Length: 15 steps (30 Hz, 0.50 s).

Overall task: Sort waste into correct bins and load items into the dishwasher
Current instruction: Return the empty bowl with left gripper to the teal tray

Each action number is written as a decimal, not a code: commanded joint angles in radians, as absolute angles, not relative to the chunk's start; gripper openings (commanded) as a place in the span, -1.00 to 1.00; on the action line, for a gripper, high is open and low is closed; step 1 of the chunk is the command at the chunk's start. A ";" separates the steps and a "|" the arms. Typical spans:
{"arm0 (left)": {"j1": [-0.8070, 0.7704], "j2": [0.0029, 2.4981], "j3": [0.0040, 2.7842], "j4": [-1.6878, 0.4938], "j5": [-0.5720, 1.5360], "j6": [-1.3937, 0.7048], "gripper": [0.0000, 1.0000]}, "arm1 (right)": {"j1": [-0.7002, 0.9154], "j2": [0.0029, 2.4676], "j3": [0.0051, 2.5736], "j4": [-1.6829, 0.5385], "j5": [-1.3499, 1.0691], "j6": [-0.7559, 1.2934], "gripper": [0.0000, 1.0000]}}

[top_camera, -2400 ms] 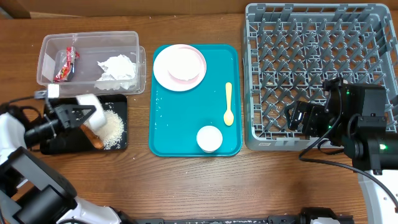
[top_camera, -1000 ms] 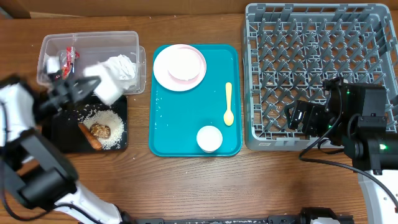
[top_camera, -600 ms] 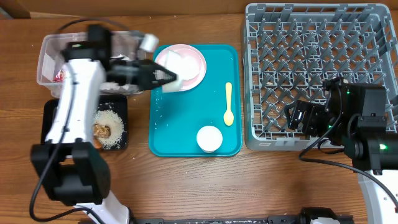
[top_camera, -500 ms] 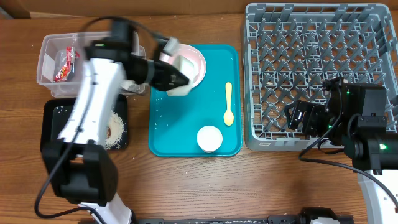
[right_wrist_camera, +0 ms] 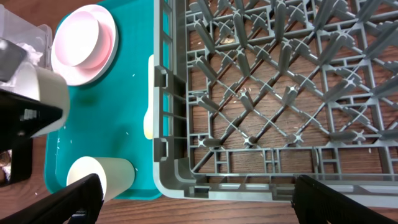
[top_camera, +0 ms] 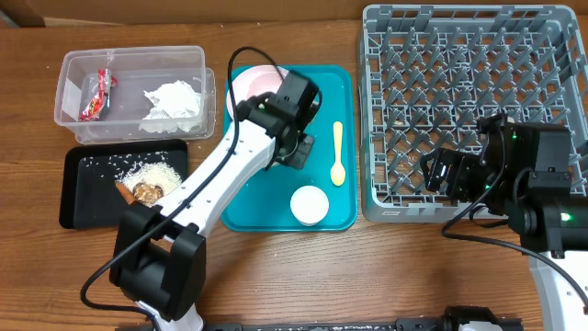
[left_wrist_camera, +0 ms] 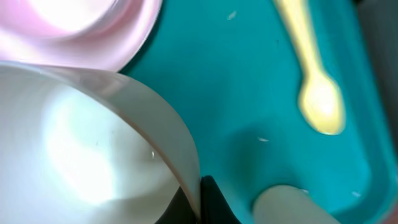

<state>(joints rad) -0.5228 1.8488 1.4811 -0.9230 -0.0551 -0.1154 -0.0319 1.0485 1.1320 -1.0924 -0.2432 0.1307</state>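
My left gripper (left_wrist_camera: 194, 204) pinches the rim of a small white bowl (left_wrist_camera: 81, 149), a grip the arm hides from overhead, over the teal tray (top_camera: 266, 198) just near of the round pale-pink plate (top_camera: 246, 85), with the pale-yellow spoon (top_camera: 337, 152) to the right and bare tray between, while my right gripper (top_camera: 434, 173) is spread wide at the grey plastic dish rack (top_camera: 473, 101).

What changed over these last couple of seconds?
The left gripper, holding a small white bowl throughout, swung from the black tray past the clear tub and right, over the teal tray beside the pink plate. Rice, right gripper, spoon and cup unchanged.
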 commanded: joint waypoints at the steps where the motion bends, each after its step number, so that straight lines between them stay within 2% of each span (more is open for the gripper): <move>1: -0.519 1.845 1.378 -0.867 -0.120 -0.207 -0.92 | -0.028 1.046 1.131 -1.086 -0.237 0.126 1.00; 5: -0.520 1.845 1.292 -0.774 -0.081 -0.207 -0.92 | -0.028 1.046 1.131 -1.082 -0.237 0.126 1.00; 7: -0.519 1.845 1.267 -0.743 -0.081 -0.207 -0.83 | -0.028 1.046 1.131 -1.083 -0.237 0.126 1.00; 12: -0.519 1.845 1.246 -0.696 -0.082 -0.206 -0.13 | -0.028 1.046 1.131 -1.083 -0.237 0.126 1.00; 15: -0.519 1.845 1.274 -0.701 -0.084 -0.191 0.01 | -0.028 1.046 1.131 -1.083 -0.237 0.126 1.00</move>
